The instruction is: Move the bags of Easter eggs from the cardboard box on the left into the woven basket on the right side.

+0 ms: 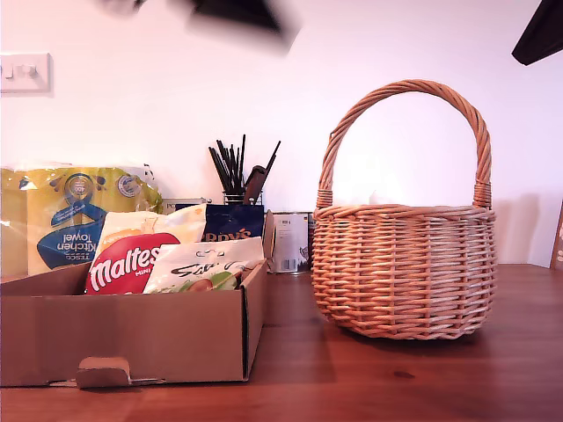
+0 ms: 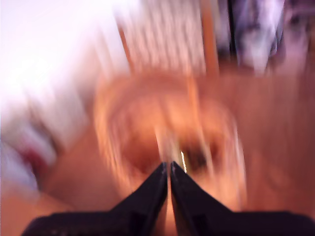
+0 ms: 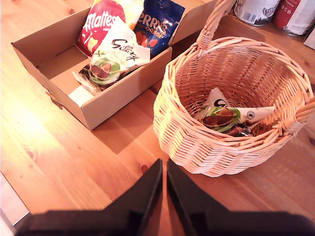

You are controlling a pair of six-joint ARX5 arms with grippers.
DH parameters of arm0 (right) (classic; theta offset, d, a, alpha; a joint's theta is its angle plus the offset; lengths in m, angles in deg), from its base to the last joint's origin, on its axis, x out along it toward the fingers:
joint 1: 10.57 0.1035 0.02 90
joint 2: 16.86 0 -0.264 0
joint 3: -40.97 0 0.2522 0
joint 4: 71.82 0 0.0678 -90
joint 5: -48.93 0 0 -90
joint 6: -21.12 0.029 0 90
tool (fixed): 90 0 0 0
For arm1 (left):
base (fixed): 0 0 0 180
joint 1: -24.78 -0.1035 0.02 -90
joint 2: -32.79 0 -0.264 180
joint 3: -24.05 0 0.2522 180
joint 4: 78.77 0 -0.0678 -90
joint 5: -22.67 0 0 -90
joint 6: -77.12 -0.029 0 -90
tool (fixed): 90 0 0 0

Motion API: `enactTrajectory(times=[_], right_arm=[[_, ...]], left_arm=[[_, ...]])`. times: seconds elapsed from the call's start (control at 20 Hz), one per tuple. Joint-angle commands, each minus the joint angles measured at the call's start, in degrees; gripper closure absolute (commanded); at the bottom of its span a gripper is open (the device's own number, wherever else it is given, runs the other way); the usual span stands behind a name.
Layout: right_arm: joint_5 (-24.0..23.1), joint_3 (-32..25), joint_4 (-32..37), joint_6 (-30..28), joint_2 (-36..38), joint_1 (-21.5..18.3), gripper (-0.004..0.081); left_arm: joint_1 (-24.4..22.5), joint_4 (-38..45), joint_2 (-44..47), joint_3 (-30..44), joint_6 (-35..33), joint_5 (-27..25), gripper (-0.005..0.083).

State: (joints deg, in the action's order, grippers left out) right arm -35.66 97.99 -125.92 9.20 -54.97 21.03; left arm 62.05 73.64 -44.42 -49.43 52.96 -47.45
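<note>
Looking down past my second gripper (image 3: 164, 169), I see its two dark fingers pressed together with nothing between them, hovering over bare wood of the table (image 3: 59, 162). Just beyond the tips sits the woven basket (image 3: 197, 147), and inside it lies one white bag with green eggs (image 3: 229, 115), flat on the bottom towards the near wall. Further out is the cardboard box (image 3: 110, 101), standing just beside the basket but not touching it. Three bags rest in it: a second white bag with green eggs (image 3: 110, 61) nearest the front wall, the red Maltesers bag (image 3: 101, 22) behind it, and the dark blue Terry's bag (image 3: 157, 24) next to that, towards the basket.

My first gripper (image 2: 167, 174) is up in the air too, fingers clenched shut and empty, and everything past it is badly smeared; I can only make out the round orange shape of the basket below.

In the exterior view the box sits at the exterior view's left near the table's front edge, the basket to the exterior view's right. Behind the box, against the wall, stand a yellow-and-blue kitchen towel pack (image 1: 62, 220), a pot of dark brushes (image 1: 237, 171) and a small tin (image 1: 290, 242).
</note>
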Motion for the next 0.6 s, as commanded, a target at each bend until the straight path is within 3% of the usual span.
enactTrajectory(times=[0.0,0.15,0.35,0.4,0.55], right_arm=[[0.04,-0.39,0.39,-0.15,0.24,-0.15,0.0783],[-0.02,-0.39,0.48,-0.57,0.24,-0.15,0.0783],[0.0,-0.39,0.57,-0.55,0.24,-0.15,0.0783],[0.02,-0.39,0.57,-0.55,0.22,-0.15,0.0783],[0.02,-0.39,0.52,-0.55,0.13,-0.15,0.0783]], left_arm=[[-1.16,-0.31,-1.46,4.79,-0.9,3.67,0.0793],[-4.46,2.03,-1.46,10.78,-2.84,4.46,0.0793],[-7.61,0.59,-2.58,13.77,-8.81,0.44,0.0775],[-8.09,1.42,-3.41,13.77,-8.96,0.44,0.0666],[-8.28,4.59,-6.67,13.75,-13.79,-0.66,-0.0037]])
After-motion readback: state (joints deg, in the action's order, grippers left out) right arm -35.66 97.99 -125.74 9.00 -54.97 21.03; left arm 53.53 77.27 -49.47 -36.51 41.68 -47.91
